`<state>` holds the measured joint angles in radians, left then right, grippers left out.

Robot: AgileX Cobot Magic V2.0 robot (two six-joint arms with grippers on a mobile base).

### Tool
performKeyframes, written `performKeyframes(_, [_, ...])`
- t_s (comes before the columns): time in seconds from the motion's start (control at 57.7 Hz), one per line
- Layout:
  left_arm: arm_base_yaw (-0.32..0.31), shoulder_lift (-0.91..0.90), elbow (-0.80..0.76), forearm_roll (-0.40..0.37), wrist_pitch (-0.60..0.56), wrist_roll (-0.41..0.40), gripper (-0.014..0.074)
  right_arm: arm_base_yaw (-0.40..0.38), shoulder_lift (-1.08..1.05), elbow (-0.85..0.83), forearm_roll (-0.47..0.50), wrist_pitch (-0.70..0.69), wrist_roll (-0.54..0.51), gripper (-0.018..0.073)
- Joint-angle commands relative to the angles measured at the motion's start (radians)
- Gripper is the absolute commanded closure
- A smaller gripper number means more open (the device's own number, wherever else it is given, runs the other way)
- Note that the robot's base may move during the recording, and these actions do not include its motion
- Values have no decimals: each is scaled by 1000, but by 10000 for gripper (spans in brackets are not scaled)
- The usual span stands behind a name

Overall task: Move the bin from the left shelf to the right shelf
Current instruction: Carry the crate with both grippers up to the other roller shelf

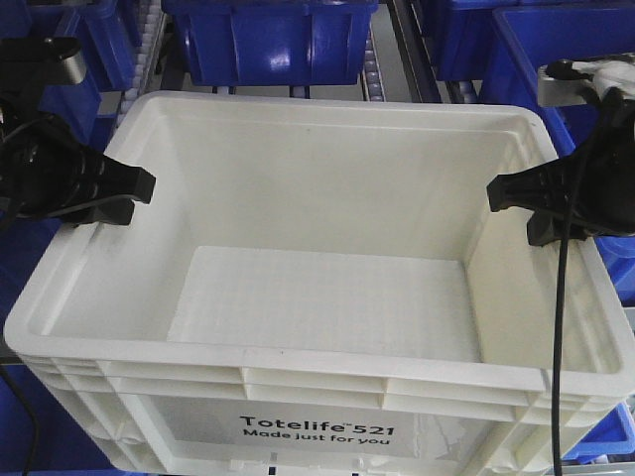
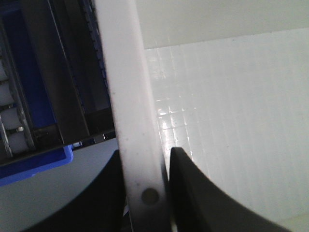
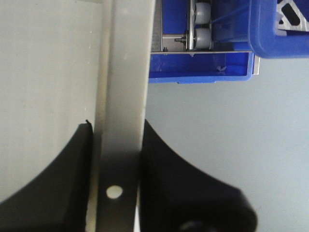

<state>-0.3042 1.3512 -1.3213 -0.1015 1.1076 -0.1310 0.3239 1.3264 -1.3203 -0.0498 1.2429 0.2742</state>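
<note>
1. Currently, the bin (image 1: 298, 362) sits between both tools, in front of the blue bins (image 1: 268, 40), apparently lifted clear of any shelf.
2. Left tool (image 1: 129, 198) and right tool (image 1: 516, 210) each clamp narrow on a side rim; move both together, keeping the bin level.
3. Only the wrist views show fingers (image 2: 203, 203) pinching each rim; only the front view shows the whole bin, empty.
</note>
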Motion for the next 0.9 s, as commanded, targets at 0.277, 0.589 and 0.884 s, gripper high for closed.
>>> performKeyframes(0.277, [-7,-43,-40,-28,-105,32,603,3,-35,-36,-20,-37,-49,547])
performKeyframes(0.589, [-7,-43,-40,-28,-105,32,603,3,-35,-36,-20,-37,-49,547])
performKeyframes(0.884, [-7,-43,-40,-28,-105,32,603,3,-35,-36,-20,-37,-49,547])
